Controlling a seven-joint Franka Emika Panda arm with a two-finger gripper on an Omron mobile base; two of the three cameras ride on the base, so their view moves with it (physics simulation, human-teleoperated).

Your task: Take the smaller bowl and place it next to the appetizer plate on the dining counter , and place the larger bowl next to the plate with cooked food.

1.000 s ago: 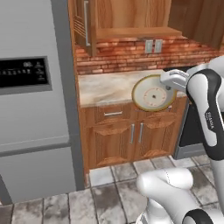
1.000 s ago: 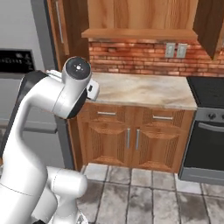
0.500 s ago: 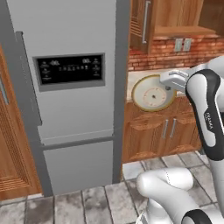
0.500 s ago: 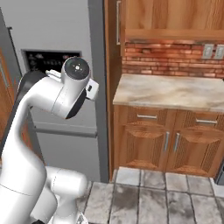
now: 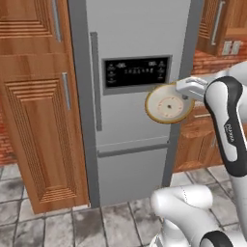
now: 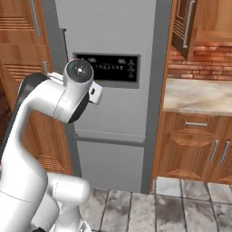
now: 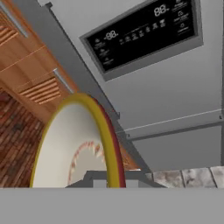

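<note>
Larger bowl (image 5: 169, 103) held on edge in mid-air, its inside facing the left base camera, before the grey refrigerator (image 5: 130, 96). Pincer (image 5: 185, 89) clamped on its right rim, jaws closed tight. Wooden cabinet (image 5: 41, 101) stands far left.

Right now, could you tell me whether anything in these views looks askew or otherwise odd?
Only the bowl: the shut gripper holds it by its yellowish rim, tipped on edge with its inside facing the left base camera, in front of the fridge. Nothing looks spilled or damaged.
</note>
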